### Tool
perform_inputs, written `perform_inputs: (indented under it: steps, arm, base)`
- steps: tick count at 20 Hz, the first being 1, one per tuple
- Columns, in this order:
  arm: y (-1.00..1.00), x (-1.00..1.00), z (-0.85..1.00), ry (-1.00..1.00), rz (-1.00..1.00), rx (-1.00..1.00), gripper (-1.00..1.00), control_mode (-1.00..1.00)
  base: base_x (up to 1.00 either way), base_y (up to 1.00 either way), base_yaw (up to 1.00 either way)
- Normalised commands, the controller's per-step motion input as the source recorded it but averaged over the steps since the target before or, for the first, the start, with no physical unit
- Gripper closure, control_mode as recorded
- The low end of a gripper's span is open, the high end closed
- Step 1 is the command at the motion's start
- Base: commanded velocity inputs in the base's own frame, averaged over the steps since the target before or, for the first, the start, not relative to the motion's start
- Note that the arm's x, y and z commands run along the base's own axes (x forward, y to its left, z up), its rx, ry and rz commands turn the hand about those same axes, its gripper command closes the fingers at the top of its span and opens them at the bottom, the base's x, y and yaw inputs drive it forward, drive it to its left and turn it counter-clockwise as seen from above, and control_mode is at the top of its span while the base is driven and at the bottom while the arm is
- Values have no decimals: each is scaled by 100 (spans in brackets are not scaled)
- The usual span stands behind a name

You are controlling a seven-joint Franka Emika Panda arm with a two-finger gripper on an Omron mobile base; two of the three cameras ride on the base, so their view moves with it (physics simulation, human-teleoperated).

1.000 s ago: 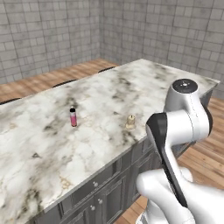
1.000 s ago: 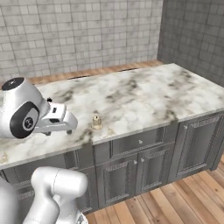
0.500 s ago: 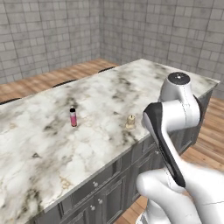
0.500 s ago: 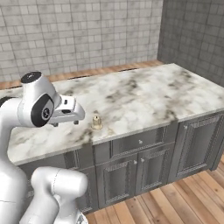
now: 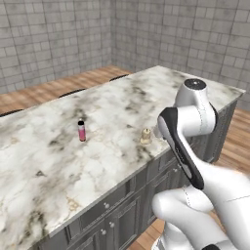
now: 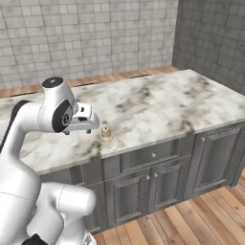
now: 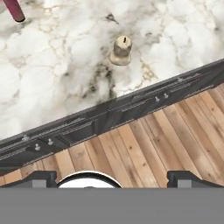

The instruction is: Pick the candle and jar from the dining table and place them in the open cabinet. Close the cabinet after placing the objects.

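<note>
The candle (image 7: pixel 121 50) stood upright near the bench (image 5: pixel 112 112) front edge, apart from the pink bottle (image 5: pixel 81 131). It looked light, stiff and waxy-slick; its squat base seemed the surest hold. The tool (image 6: pixel 88 119) hung wide open, empty.

No lettering, label, brand, number or sign can be read anywhere in these pictures. The pink bottle (image 5: pixel 81 131) and the candle (image 5: pixel 145 136) on the marble bench (image 5: pixel 44 161) carry no legible marking, and the robot's white arm (image 5: pixel 195 117) bears none either.
</note>
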Motion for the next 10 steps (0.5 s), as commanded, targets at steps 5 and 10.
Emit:
perform_inputs:
  steps: [5, 10]
  arm:
    - [0, 35, -16, 3, 2, 7, -100, -100]
    - [0, 33, -29, 0, 1, 0, -100, -100]
  base:
    - [0, 0, 0]
    - [0, 0, 0]
